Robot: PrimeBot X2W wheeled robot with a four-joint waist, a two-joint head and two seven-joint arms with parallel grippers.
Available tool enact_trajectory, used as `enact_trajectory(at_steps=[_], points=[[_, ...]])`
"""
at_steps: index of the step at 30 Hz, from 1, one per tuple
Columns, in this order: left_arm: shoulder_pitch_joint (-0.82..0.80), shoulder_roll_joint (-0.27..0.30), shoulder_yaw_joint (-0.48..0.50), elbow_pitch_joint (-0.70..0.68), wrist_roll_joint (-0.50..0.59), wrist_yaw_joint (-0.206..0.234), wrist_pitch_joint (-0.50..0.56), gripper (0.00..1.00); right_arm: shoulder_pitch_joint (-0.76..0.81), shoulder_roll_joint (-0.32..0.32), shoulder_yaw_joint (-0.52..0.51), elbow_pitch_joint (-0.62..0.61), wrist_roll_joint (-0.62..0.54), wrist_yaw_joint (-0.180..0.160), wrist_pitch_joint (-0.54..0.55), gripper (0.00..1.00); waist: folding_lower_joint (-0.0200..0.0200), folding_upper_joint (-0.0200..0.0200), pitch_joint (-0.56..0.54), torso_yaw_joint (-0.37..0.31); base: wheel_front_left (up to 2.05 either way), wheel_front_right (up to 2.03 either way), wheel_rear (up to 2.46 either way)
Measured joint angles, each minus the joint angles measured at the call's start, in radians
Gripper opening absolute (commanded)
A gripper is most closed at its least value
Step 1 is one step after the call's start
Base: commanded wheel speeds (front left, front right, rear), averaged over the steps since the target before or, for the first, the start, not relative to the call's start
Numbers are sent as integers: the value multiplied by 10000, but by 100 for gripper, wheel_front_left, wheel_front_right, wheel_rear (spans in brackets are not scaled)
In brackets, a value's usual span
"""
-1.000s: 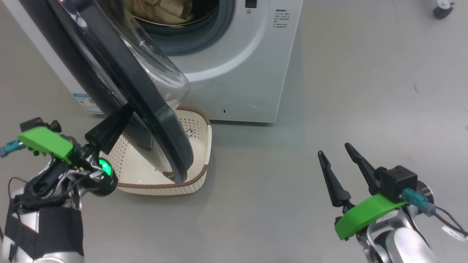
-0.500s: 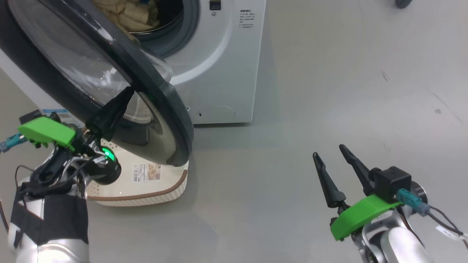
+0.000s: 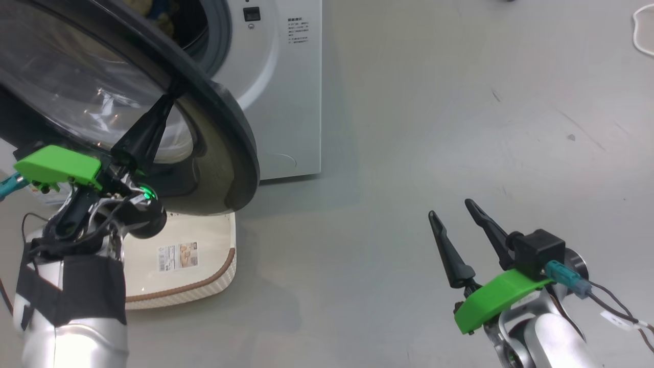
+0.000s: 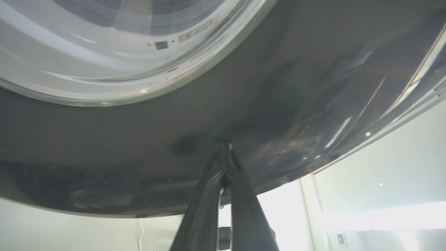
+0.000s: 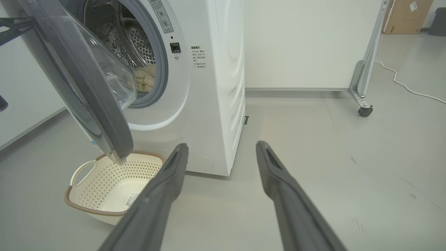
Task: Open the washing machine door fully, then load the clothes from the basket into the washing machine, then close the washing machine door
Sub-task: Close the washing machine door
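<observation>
Two dark fingers of the left gripper (image 3: 166,102) are pressed together with nothing between them. Their joined tip rests against the outer face of the washing machine door (image 3: 227,133), on its wide glossy black rim just below the clear glass bowl. In the left wrist view the closed left gripper (image 4: 224,145) meets its own dim reflection on that rim (image 4: 104,139), so tip and door are touching.

The door stands partly open, swung out from the front of the washing machine (image 3: 286,102) at an angle. In the right wrist view the door (image 5: 87,90) hangs forward of the machine (image 5: 219,87), its glass bulge facing the drum mouth.

The clothes (image 5: 145,81) lie inside the washing machine, a pale cream heap low in the steel drum behind the grey gasket. From the head they show as a scrap of cream fabric (image 3: 137,5) at the top edge, above the door.

The basket (image 3: 226,266) sits on the grey floor (image 3: 409,128) in front of the washing machine, beneath the door's lower rim, with the label sticker (image 3: 176,257) on its bare base showing.

The right gripper (image 3: 451,209) is well apart from the washing machine, off to the robot's right of it over the floor. Its fingers are spread wide and hold nothing. Its own view looks between them (image 5: 222,145) toward the machine's front corner and the basket (image 5: 115,176).
</observation>
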Motion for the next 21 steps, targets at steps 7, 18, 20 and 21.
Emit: enact_trajectory(at_steps=[7, 18, 20, 21], points=[[-247, -4, 15, 349, 4, 0, -767, 0, -138, 2, 251, 150, 90, 0, -52, 100, 0, 0, 26, -367, 0, 0, 0], [-602, -36, 4, 593, 102, 0, -1283, 0, -345, 12, 309, 370, 263, 0, -255, 100, 0, 0, 78, -698, 0, 0, 0], [-588, -36, 2, 545, 98, 0, -1275, 0, -345, 23, 267, 422, 265, 0, -267, 100, 0, 0, 76, -663, 0, 0, 0], [-573, -40, -10, 487, 98, 0, -1269, 0, -343, 25, 240, 439, 265, 0, -270, 100, 0, 0, 75, -638, 0, 0, 0]])
